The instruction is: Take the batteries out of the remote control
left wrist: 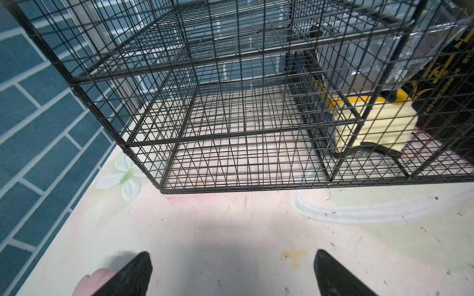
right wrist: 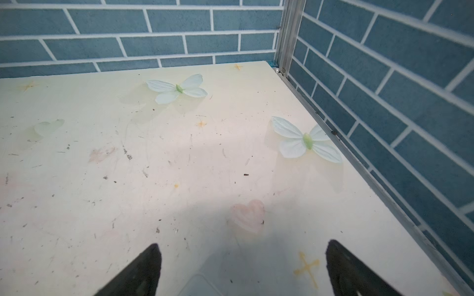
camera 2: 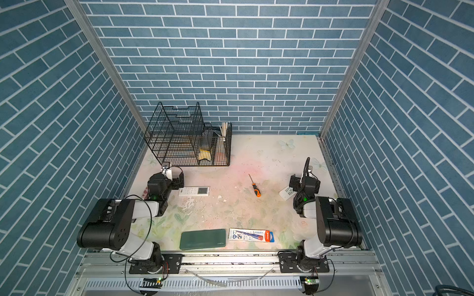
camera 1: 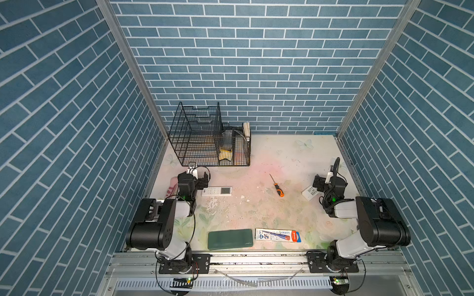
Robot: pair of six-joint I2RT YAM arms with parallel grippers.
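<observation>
A robot lab booth: brick-print panels (camera 1: 256, 64), aluminium framing (camera 1: 132, 69), arm-mounting rail (camera 1: 256, 264).

walls (camera 1: 256, 64): blue brick | tabletop (camera 1: 282, 159): pale, floral, scuffed | wire rack (camera 1: 191, 138): black, back-left corner

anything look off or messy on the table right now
Yes: the tabletop's printed surface is chipped into white flecks just in front of the white rectangular remote with the grey screen. A second white remote lies askew, partly hidden by the right arm.
</observation>
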